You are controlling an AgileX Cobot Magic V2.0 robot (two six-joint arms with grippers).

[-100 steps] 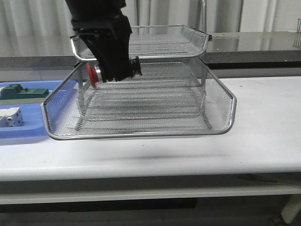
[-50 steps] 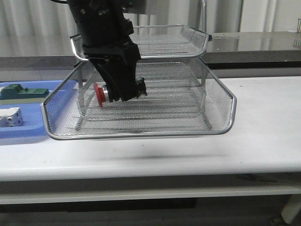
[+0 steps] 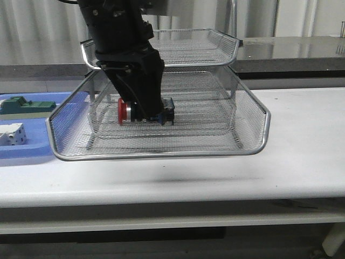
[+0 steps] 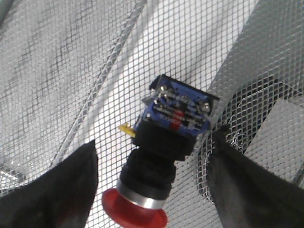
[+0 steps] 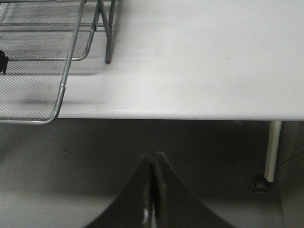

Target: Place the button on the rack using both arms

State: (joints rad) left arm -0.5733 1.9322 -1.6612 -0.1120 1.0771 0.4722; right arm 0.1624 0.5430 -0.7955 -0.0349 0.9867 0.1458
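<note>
Front view: left gripper (image 3: 141, 110) low inside the rack (image 3: 237, 116), the button (image 3: 145, 110) lying on the mesh of a lower tier.

Left wrist: fingers (image 4: 71, 185) spread wide, clear of the button (image 4: 164, 152). Small, rigid, probably light; black collar looks the best hold, red head prone to roll.

Right wrist: right gripper (image 5: 153, 190) pressed together, empty, off the table (image 5: 199, 57) edge.

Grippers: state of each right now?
Left gripper: open, fingers apart on either side of the button, not gripping it.
Right gripper: shut, holding nothing.
</note>
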